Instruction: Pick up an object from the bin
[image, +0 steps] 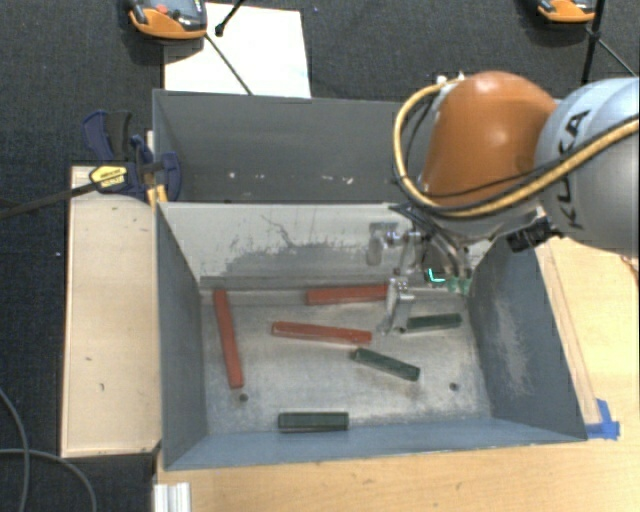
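Grey bin (182, 310) — three red sticks (320, 332), three dark green sticks (385, 364), claw (392, 320) low among them — grip unclear

arm (600, 150): in from right | claw (398, 305): pointing down | orange wrist cover (485, 135): directly above it

Right rear corner of bin (185, 330) hidden behind orange wrist cover (487, 135); hand (396, 318) covers left end of dark green bar (440, 322)
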